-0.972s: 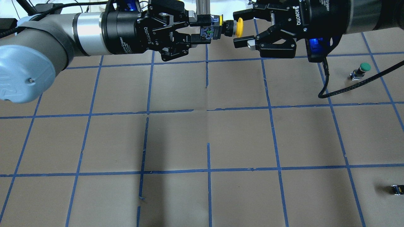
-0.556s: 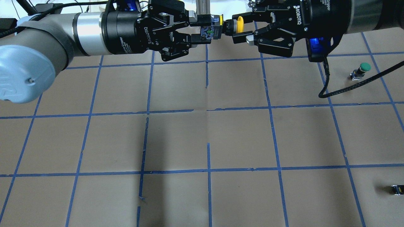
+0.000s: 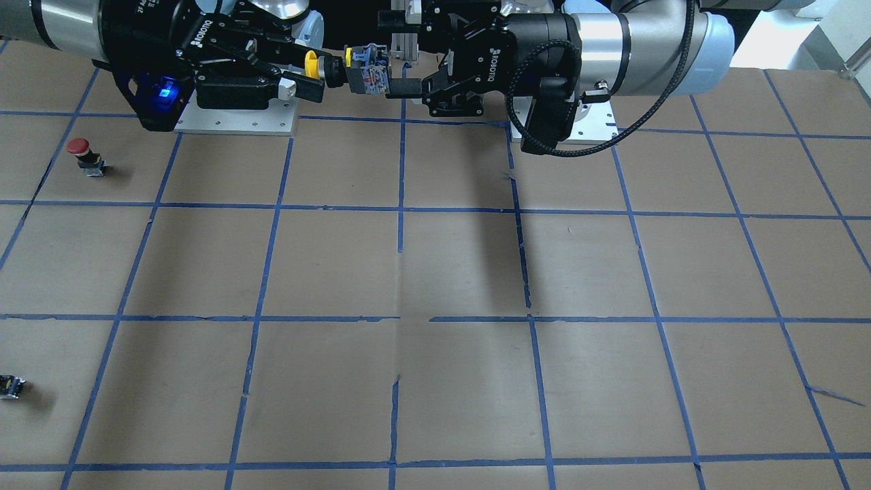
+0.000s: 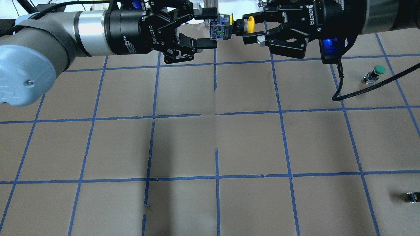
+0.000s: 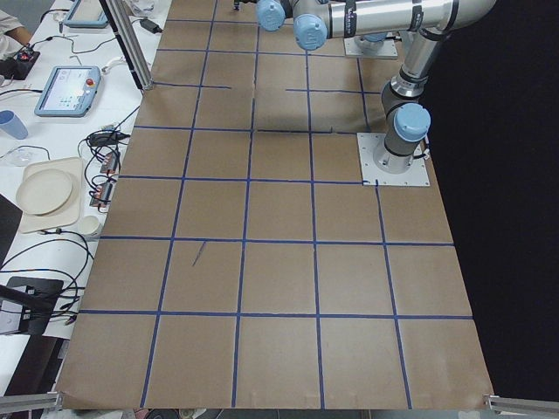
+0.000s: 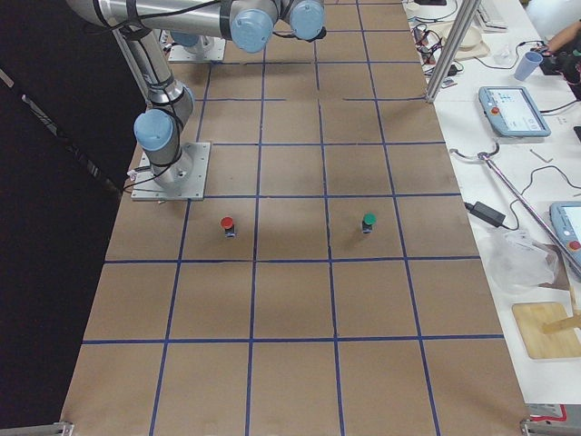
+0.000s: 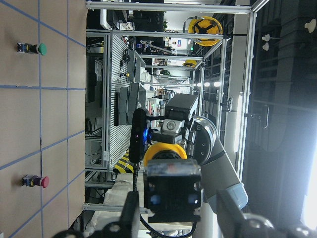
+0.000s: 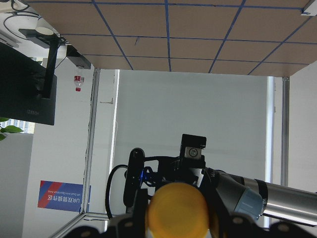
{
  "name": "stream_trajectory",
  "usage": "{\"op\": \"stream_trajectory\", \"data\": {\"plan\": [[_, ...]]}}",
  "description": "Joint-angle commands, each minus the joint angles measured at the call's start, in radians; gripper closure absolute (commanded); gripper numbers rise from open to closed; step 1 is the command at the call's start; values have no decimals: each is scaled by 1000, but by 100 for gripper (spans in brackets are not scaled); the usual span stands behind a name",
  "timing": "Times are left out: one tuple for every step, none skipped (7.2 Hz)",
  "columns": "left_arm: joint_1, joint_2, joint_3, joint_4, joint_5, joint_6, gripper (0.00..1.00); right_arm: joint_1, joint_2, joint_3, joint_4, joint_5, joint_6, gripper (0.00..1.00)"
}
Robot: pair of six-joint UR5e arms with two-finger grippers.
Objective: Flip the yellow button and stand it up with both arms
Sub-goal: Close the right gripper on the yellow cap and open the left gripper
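Note:
The yellow button [image 4: 241,26] hangs level in the air between my two grippers, high above the middle of the table. Its yellow cap points at the right gripper and its blocky base [image 4: 219,30] at the left one. My right gripper [image 4: 246,28] is shut on the cap end. My left gripper [image 4: 213,29] is open, with its fingers standing clear above and below the base. In the front-facing view the button [image 3: 340,68] shows between the right gripper [image 3: 314,68] and the left gripper [image 3: 389,53]. The left wrist view shows the base [image 7: 171,191] with a gap at each finger.
A green-capped button [image 4: 377,71] stands on the brown table at the right. A red-capped button [image 3: 81,153] stands near the right arm's base plate. A small dark block [image 4: 412,196] lies by the right edge. A black cable [image 4: 361,91] hangs from the right wrist.
My right gripper closed on the button's cap end. Then my left gripper opened off the base and drew back a little to the left.

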Motion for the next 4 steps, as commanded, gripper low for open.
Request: {"op": "stream_trajectory", "data": {"plan": [[16, 0, 8, 0, 26, -47, 1, -27, 0, -7, -11, -32, 1, 86], [31, 1, 8, 8, 131, -48, 1, -47, 0, -24, -14, -92, -14, 86], [72, 1, 8, 11, 248, -50, 1, -54, -1, -42, -19, -179, -25, 85], [106, 1, 10, 13, 387, -50, 1, -54, -6, -47, -19, -304, -125, 85]]}}
